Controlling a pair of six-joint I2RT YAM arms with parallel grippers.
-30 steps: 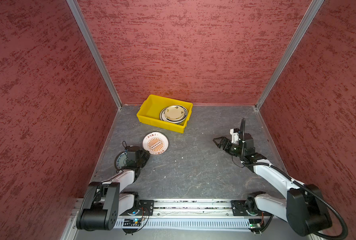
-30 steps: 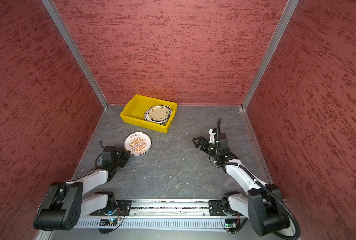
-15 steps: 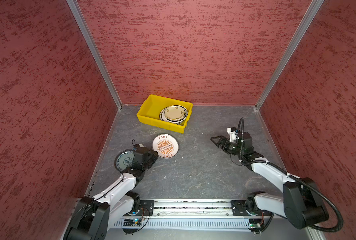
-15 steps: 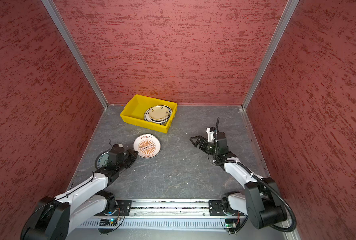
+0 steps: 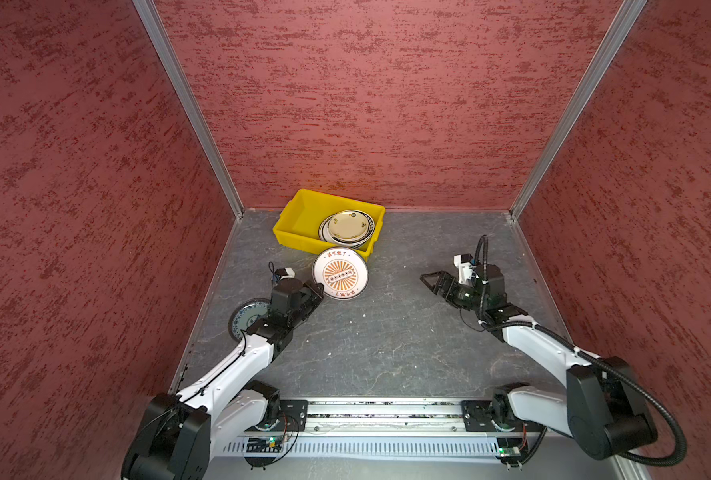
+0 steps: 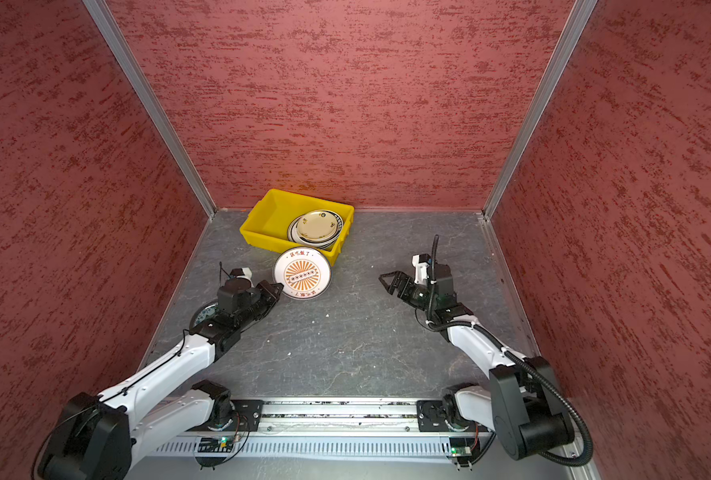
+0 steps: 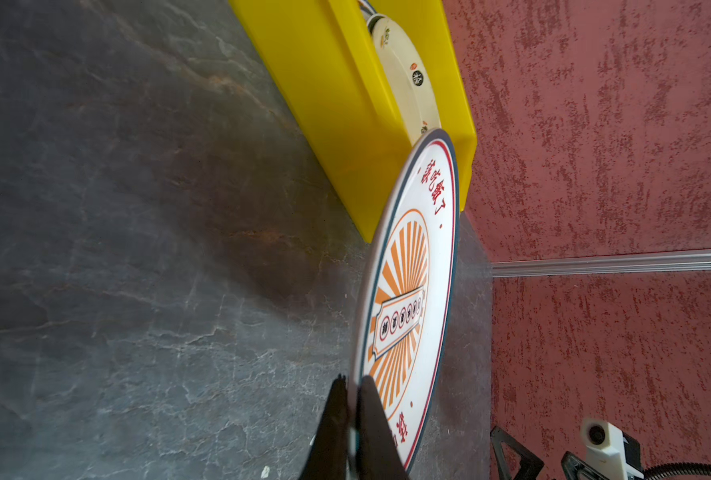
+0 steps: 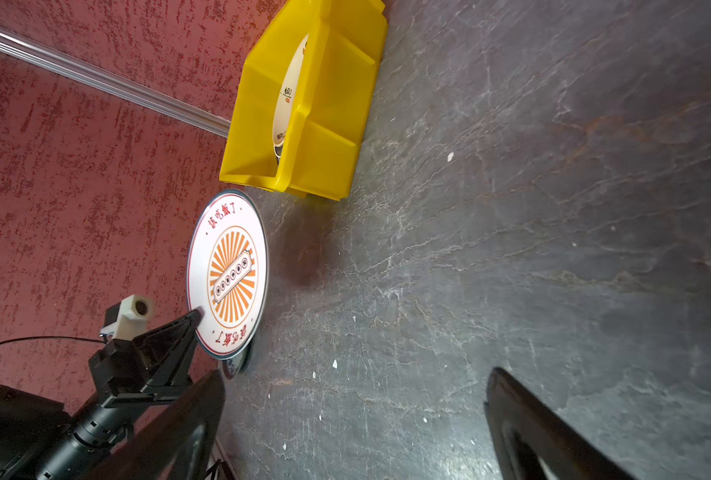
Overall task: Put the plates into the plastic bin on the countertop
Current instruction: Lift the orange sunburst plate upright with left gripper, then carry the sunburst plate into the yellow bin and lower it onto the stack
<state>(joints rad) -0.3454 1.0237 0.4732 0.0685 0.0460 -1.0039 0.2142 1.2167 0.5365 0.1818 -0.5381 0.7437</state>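
The left gripper (image 5: 318, 286) was clamped on the near rim of a white plate with an orange sunburst (image 5: 340, 274). It held the plate face up and clear of the countertop (image 5: 387, 340), just in front of the yellow bin (image 5: 293, 224). Pinching only the edge probably left the fingers out of the way, so the plate could pass over the bin's front wall and settle flat.

Inside the bin, toward its right end, lay a stack of plates (image 5: 350, 224) topped by a cream one. A blue-patterned plate (image 5: 248, 318) lay on the countertop well in front of the bin, partly hidden under the left arm.

The right gripper (image 5: 430, 279) hung spread wide and empty, well to the right of the bin, likely to leave the path free.
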